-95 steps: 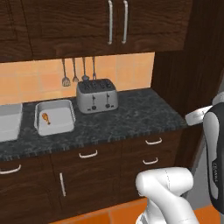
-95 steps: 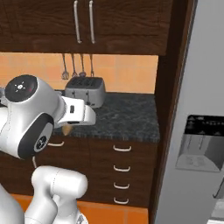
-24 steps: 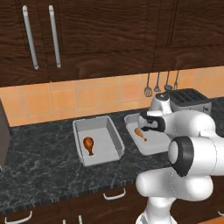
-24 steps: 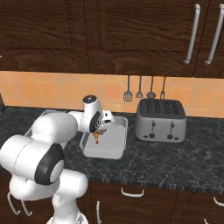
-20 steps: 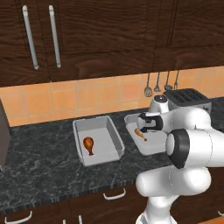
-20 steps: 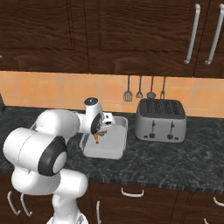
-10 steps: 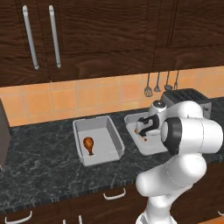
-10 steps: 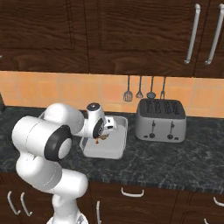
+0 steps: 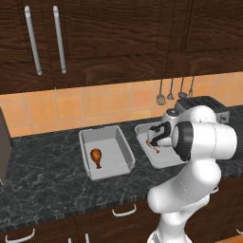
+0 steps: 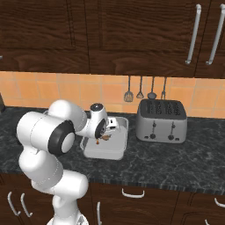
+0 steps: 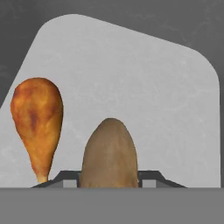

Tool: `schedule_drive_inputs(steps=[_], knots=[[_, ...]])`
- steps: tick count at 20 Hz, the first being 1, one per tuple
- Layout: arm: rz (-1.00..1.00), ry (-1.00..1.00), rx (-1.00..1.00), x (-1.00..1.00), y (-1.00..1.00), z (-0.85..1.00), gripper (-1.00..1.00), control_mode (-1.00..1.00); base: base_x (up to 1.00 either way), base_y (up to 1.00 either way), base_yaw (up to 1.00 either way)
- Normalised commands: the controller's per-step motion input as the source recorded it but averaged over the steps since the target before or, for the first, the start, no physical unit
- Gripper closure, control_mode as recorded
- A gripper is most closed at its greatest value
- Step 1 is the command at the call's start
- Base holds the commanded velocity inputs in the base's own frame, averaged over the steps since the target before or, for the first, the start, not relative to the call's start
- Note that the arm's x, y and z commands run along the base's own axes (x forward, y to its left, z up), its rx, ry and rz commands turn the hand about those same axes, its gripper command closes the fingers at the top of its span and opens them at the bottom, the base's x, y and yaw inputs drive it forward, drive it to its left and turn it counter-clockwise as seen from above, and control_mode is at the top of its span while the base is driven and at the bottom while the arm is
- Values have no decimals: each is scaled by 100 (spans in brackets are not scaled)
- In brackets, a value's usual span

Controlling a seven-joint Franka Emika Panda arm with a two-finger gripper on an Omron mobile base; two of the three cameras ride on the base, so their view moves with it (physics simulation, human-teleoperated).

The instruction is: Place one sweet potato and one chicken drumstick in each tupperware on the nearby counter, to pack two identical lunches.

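Observation:
My gripper (image 11: 109, 177) hangs low over the right tupperware (image 11: 144, 87), shut on a brown sweet potato (image 11: 109, 153) that stands between its fingertips (image 11: 65, 177). A chicken drumstick (image 11: 37, 118) lies on that tub's floor just beside the potato. From the base, the gripper (image 9: 153, 137) sits inside the right tupperware (image 9: 163, 161), above the drumstick (image 9: 154, 146). The left tupperware (image 9: 85, 137) holds one drumstick (image 9: 96, 156). In the right base view the gripper (image 10: 102, 134) is over the same tub (image 10: 110, 151). Both tubs rest on the dark counter (image 9: 42, 175).
A silver four-slot toaster (image 10: 161, 120) stands right of the tubs, with utensils (image 10: 139, 90) hanging on the tiled wall behind it. Dark wall cabinets (image 9: 95, 38) hang above. A dark appliance edge (image 9: 4, 147) stands at the far left of the counter.
The arm's elbow has folded in closer over the right tub, and the hand has stayed low inside it with the sweet potato. The tubs and drumsticks have not moved.

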Motion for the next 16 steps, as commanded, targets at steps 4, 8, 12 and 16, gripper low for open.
schedule_drive_inputs(steps=[4, 8, 12, 16], knots=[[0, -13, 0, -9, 0, 6, -100, -100, 0, 0, 0], [0, -10, 0, -39, 0, 32, -100, -100, 0, 0, 0], [-2, -11, 1, -67, 4, 87, -100, -100, 0, 0, 0], [-13, -5, 0, -78, 1, 100, -100, -100, 0, 0, 0]])
